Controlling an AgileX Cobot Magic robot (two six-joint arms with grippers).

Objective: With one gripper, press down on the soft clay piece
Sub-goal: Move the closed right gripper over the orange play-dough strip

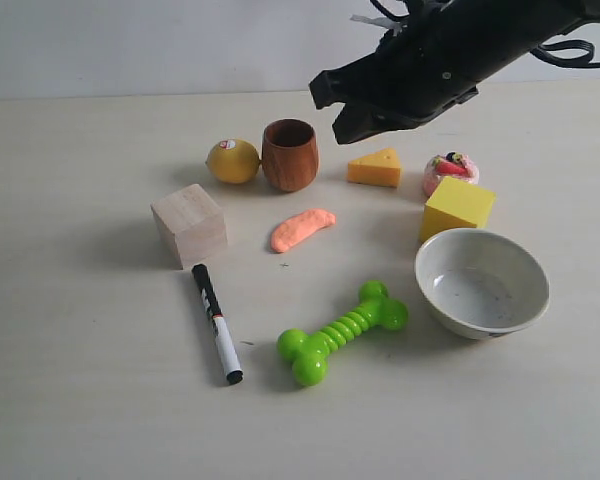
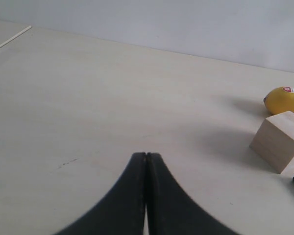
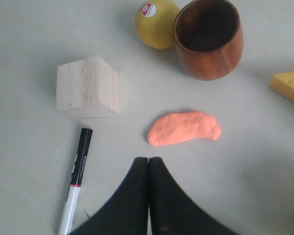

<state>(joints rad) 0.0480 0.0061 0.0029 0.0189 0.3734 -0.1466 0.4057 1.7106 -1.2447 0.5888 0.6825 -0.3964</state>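
The soft clay piece is a salmon-orange curved blob lying flat on the table between the wooden cup and the green bone toy. In the right wrist view the clay piece lies just beyond the tips of my right gripper, which is shut and empty. From the exterior view my right gripper hangs well above the table, over the cup and cheese wedge, clear of the clay. My left gripper is shut with nothing in it, over bare table, and does not show in the exterior view.
Around the clay stand a wooden cup, lemon, wooden cube, marker pen, green bone toy, cheese wedge, yellow block, small cake toy and white bowl.
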